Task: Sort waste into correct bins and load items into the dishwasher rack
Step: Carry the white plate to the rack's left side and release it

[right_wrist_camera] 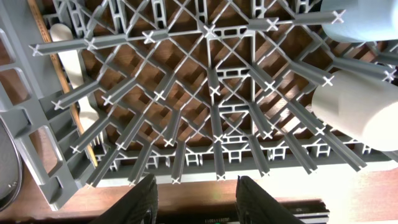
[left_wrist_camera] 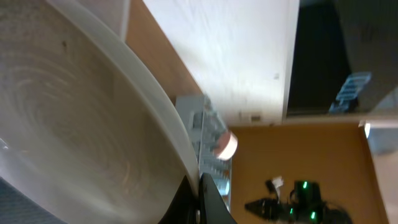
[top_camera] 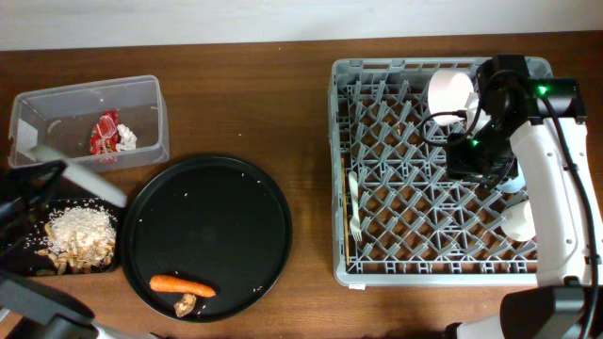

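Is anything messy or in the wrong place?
Yes. The carrot and a brown food scrap lie on the big round black tray, not in a bin. A few loose rice grains are scattered on that tray too.

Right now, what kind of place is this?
Probably a robot test setup staged like a kitchen cleanup: a grey dishwasher rack, leftover rice in a black tray, and a robot arm over a wooden table.
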